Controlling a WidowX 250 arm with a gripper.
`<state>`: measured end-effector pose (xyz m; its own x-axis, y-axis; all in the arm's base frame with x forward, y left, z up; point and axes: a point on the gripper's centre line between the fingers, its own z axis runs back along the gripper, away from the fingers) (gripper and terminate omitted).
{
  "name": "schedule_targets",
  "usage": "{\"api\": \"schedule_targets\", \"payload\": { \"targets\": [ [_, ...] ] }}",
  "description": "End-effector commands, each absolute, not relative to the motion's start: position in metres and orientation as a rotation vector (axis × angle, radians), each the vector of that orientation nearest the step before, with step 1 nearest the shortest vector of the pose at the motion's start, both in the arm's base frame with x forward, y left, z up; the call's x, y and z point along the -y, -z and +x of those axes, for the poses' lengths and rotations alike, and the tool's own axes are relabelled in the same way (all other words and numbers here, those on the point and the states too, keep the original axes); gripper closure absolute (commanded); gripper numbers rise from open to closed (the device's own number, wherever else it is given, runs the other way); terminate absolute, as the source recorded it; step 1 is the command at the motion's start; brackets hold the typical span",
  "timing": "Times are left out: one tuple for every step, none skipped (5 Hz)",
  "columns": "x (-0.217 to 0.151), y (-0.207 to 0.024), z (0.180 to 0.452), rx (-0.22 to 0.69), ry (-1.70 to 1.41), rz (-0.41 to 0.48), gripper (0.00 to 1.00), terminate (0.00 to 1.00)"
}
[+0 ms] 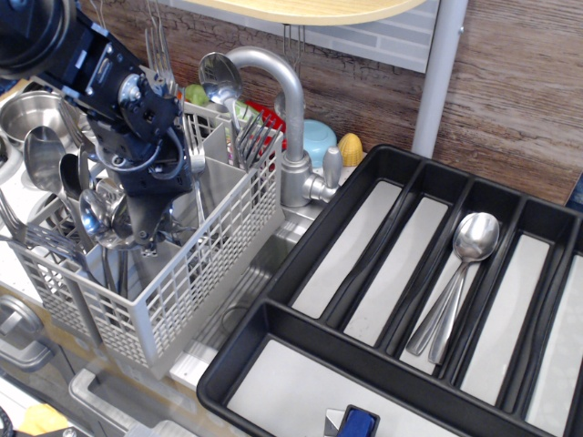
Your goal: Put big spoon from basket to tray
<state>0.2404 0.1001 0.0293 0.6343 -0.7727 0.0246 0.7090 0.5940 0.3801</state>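
The light grey lattice basket (187, 273) stands at the left and holds several spoons, ladles and forks (250, 137). My black gripper (144, 235) reaches down into a middle compartment of it, fingers close together among the cutlery. What lies between the fingers is hidden. A slim steel handle (195, 196) stands upright right beside the gripper. The black tray (273, 314) lies at the right. Two big spoons (460, 273) lie together in one of its long compartments, bowls toward the wall.
A steel faucet (284, 91) rises between basket and tray. A steel bowl (27, 105) and ladles (96, 214) sit left of the gripper. A blue object (357, 423) lies at the tray's front edge. A white post (442, 73) stands behind the tray.
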Motion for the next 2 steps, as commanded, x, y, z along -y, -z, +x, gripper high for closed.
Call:
{"api": "schedule_targets", "payload": {
  "targets": [
    [-0.099, -0.039, 0.24, 0.189, 0.748, 0.344, 1.0, 0.0],
    [-0.081, -0.089, 0.243, 0.119, 0.633, 0.391, 1.0, 0.0]
  ]
}}
